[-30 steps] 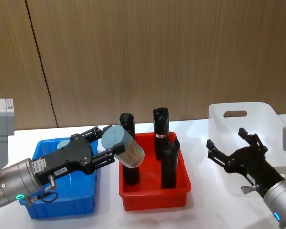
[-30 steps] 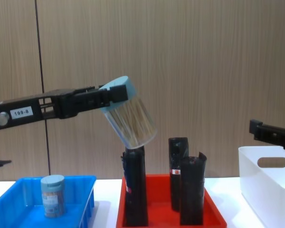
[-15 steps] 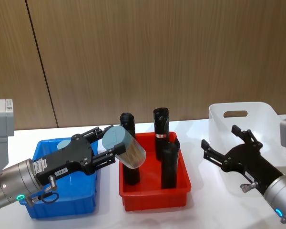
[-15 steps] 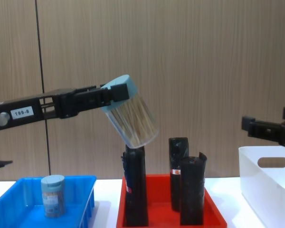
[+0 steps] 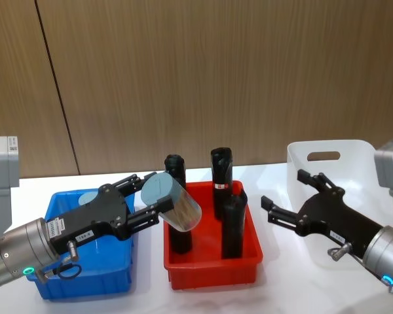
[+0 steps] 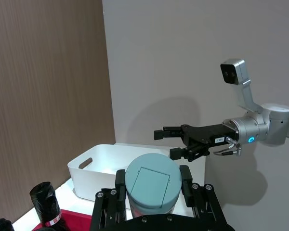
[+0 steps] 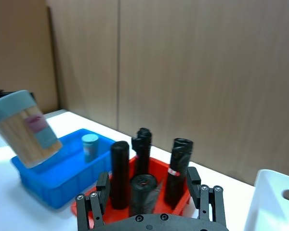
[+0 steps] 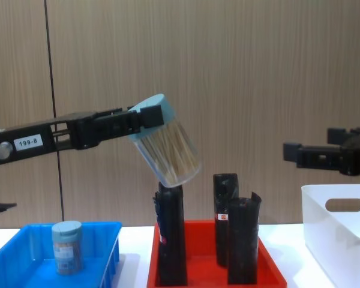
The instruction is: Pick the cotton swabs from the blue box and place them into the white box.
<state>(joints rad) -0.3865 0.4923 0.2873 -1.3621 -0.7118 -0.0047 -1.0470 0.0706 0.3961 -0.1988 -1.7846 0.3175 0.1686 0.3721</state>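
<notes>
My left gripper [image 5: 156, 194] is shut on a tub of cotton swabs [image 5: 175, 207], which it holds tilted in the air in front of the left end of the red tray. From the chest view the tub [image 8: 168, 147] hangs just above the leftmost black roll. Another tub of cotton swabs [image 8: 66, 246] stands in the blue box [image 5: 85, 278] at the left. The white box [image 5: 354, 157] sits at the far right. My right gripper [image 5: 291, 196] is open in the air between the red tray and the white box, its fingers pointing toward the held tub.
A red tray [image 5: 213, 271] in the middle holds several upright black rolls [image 5: 221, 176], behind and to the right of the held tub. A wooden wall stands behind the white table [image 5: 281, 288].
My right gripper has moved left, away from the white box and toward the red tray. The left gripper and its tub have barely shifted.
</notes>
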